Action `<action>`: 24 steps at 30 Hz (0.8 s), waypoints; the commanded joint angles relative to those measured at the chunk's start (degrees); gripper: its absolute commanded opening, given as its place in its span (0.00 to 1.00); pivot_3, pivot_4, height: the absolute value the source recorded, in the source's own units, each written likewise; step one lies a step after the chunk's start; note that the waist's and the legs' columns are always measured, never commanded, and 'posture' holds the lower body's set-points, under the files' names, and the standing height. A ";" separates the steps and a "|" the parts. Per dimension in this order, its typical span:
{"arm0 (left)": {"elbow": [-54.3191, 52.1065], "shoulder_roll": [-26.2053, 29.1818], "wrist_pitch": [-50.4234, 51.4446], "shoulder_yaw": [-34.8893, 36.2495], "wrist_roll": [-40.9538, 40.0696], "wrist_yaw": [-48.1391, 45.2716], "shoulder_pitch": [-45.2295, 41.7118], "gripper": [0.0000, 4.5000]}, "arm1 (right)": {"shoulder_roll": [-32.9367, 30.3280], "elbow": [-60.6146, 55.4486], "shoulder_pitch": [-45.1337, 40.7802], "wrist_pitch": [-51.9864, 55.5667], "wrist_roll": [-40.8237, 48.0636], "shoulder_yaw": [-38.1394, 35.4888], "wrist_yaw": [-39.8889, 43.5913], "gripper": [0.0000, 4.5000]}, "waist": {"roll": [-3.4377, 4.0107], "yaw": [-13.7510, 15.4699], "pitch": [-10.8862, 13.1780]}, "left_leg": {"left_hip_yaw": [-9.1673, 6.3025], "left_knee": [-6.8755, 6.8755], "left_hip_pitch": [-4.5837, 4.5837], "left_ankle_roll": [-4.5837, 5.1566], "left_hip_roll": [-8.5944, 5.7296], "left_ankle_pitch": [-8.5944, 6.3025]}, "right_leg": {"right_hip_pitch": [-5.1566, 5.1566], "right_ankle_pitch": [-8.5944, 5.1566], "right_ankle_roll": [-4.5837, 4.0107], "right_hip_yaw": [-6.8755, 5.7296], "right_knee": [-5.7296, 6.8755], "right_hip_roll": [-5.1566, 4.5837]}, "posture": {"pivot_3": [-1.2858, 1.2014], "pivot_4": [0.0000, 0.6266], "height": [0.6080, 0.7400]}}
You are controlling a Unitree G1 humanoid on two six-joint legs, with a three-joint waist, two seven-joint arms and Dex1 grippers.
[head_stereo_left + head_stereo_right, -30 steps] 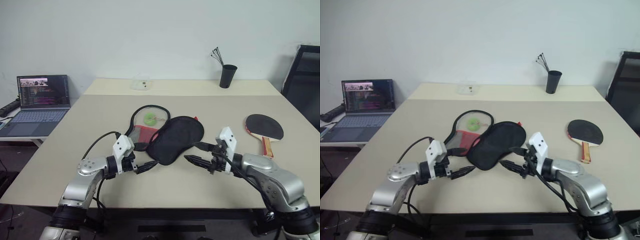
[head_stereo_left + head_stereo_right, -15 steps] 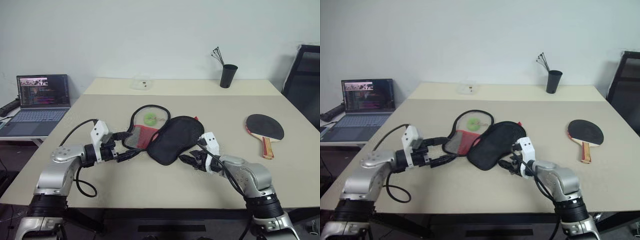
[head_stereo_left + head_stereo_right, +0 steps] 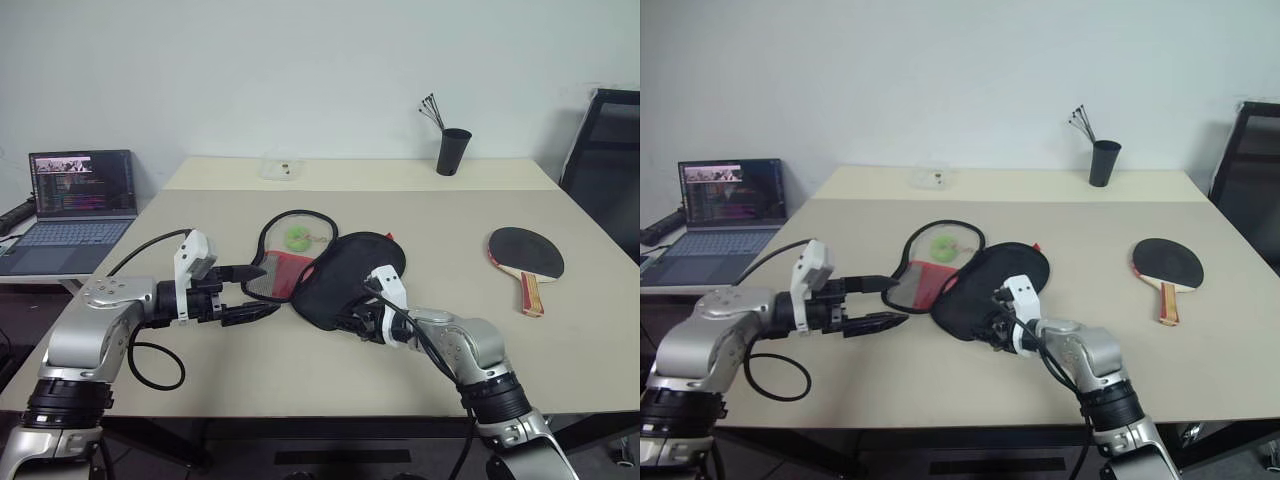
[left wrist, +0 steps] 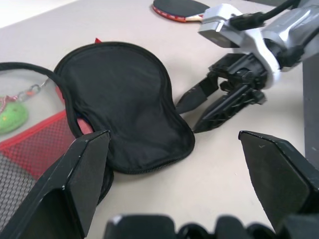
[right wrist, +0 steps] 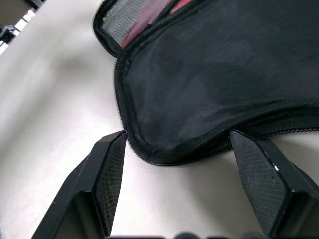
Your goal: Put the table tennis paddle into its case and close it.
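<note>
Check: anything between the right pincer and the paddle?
Only bare tabletop between the right pincer, at the case's near edge, and the paddle off to its right. Clear in the left eye view.

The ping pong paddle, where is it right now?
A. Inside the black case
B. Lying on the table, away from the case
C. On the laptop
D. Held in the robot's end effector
B. The table tennis paddle lies flat on the table, well apart from the open case; neither end effector holds it.
</note>
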 commanded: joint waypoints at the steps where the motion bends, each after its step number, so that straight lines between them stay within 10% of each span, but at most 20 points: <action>1: -2.44 2.26 0.27 2.52 -1.47 -1.14 0.37 1.00 | 0.11 0.33 -1.59 -1.57 -1.52 0.35 0.23 0.79 | 0.00 -0.12 0.00 | 0.00 0.00 0.00 0.00 0.00 0.00 | 0.00 0.00 0.00 0.00 0.00 0.00 | 0.52 0.24 1.00; 24: -2.09 3.88 -1.01 3.71 -0.29 -1.63 4.03 1.00 | 1.29 1.93 -2.19 0.53 -1.78 -3.27 0.48 0.79 | 0.01 -0.85 0.01 | -0.02 -0.09 0.02 0.00 0.03 0.00 | -0.04 -0.05 -0.09 0.01 0.01 0.00 | 0.52 0.24 1.00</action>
